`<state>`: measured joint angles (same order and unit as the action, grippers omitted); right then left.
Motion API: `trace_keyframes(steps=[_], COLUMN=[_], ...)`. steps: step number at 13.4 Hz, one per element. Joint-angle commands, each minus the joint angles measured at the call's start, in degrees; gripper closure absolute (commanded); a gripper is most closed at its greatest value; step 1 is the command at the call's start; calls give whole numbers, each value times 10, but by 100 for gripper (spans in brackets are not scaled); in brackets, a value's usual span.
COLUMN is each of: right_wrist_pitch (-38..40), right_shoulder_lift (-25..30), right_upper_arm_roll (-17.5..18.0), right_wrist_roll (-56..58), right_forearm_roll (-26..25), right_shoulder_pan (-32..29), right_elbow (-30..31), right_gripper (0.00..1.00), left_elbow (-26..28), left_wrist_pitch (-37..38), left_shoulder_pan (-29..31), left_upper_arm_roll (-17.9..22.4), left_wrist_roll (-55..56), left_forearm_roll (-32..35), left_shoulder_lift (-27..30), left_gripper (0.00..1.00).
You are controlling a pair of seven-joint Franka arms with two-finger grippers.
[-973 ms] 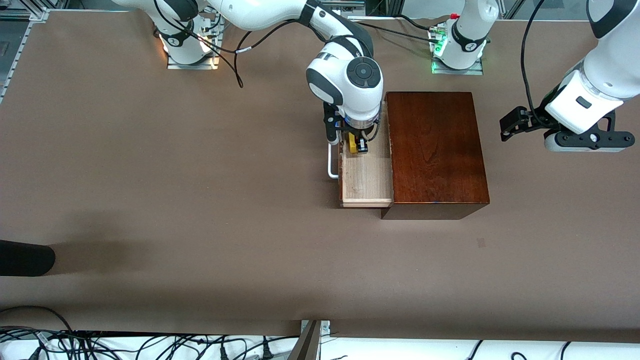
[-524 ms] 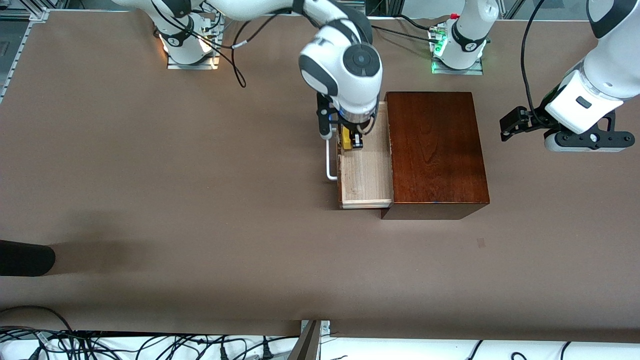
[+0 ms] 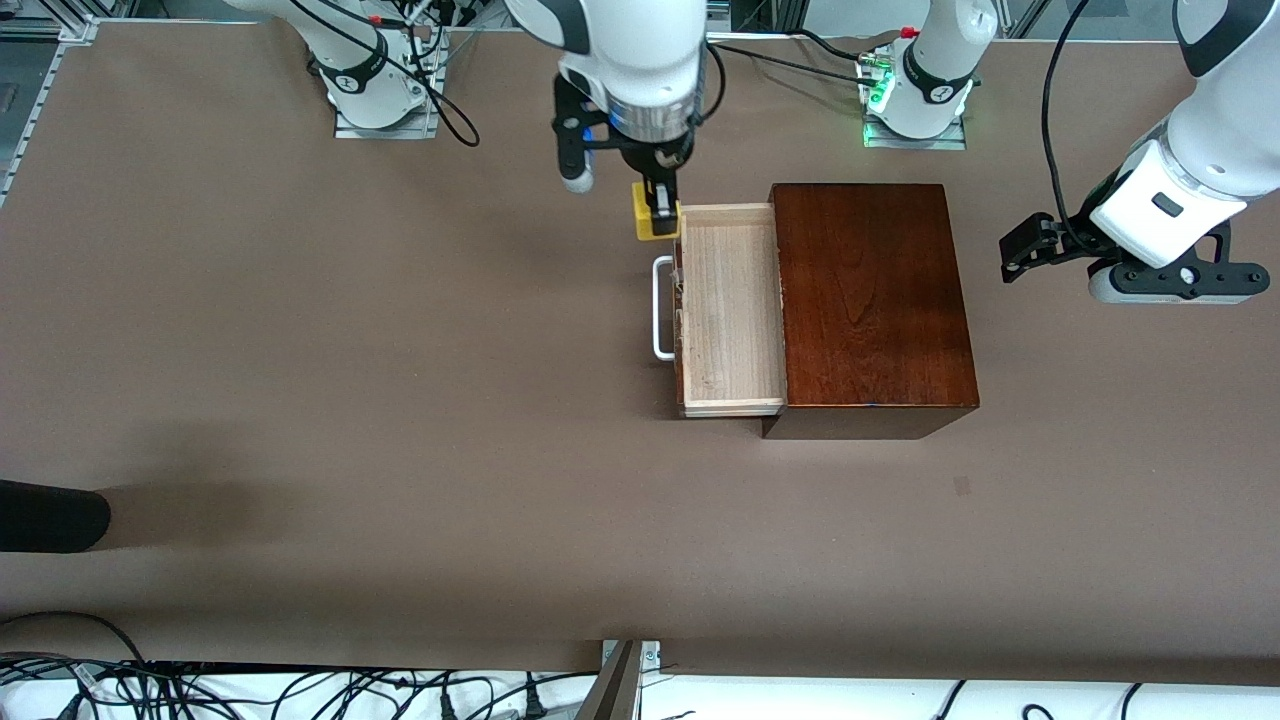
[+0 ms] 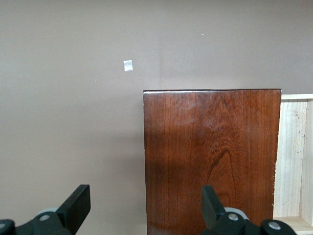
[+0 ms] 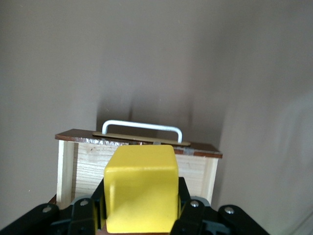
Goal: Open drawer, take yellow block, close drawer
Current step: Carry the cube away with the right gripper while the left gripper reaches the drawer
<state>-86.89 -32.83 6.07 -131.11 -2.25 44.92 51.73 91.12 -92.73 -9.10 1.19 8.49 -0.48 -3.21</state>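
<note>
Above the corner of the pulled-out pale-wood-lined drawer with its white bar handle, the right gripper pinches the small bright yellow cube. Beside the glossy reddish-brown wooden box, toward the left arm's end, the left gripper waits, fingers spread wide.

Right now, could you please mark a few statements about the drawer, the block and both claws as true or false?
1. The drawer is pulled out of the wooden box. True.
2. The yellow block lies in the drawer. False: the right claw holds it in the air, over the drawer's front corner.
3. The left claw is shut on the handle. False: it hangs open above the box's edge.
4. The drawer's tray shows bare pale wood. True.
</note>
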Motion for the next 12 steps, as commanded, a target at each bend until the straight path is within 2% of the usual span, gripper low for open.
trace_keyframes(steps=[1, 4, 7, 9, 12], right_wrist_pitch=[37, 58, 38, 26, 20], right_shoulder_lift=[45, 100, 190, 240, 289], right_upper_arm_roll=[1, -64, -169, -234, -325], right_wrist_roll=[110, 297, 490, 614, 768], right_forearm_roll=[-2, 6, 36, 37, 37], right_shoulder_pan=[-17, -22, -22, -22, -22], right_elbow=[20, 95, 206, 273, 334], right_gripper=[100, 100, 100, 100, 100], left_elbow=[-17, -17, -17, -17, -28], left_wrist_pitch=[6, 8, 9, 9, 12], left_shoulder_pan=[1, 1, 0, -2, -6], left_upper_arm_roll=[0, 0, -1, -2, -21], left_wrist_roll=[-1, -6, -7, -8, -6], left_forearm_roll=[-13, -12, -11, -11, -11], left_shoulder_lift=[-7, -7, -7, -6, -1], left_gripper=[0, 0, 0, 0, 0])
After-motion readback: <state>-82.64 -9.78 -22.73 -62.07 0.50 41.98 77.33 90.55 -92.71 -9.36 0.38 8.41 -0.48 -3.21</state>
